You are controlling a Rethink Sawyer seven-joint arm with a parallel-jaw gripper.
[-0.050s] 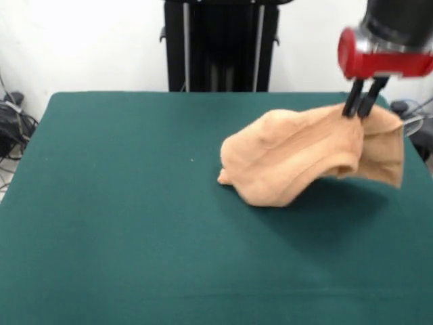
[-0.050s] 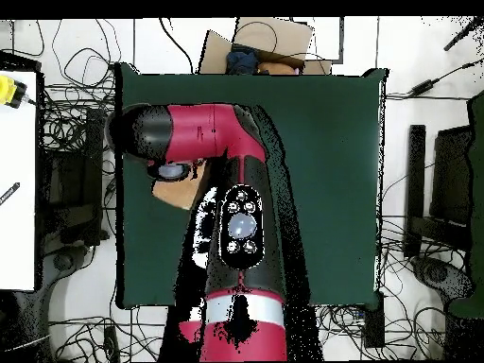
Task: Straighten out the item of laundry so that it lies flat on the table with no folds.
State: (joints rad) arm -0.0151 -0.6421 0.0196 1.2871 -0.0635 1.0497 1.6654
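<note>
Tan towel (image 1: 298, 159) pinched by jaws (image 1: 360, 107) | arm (image 2: 232, 170) hides it overhead

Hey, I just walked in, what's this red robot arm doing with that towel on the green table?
The robot's claw is shut on one edge of the tan-orange towel and holds that side up off the green table. The other end of the towel rests on the cloth in a rumpled heap, so it is not flat yet. From overhead, the arm hides most of the towel; only a small patch shows beside it.

Towel (image 1: 304, 159) on table (image 1: 122, 223), right
</note>
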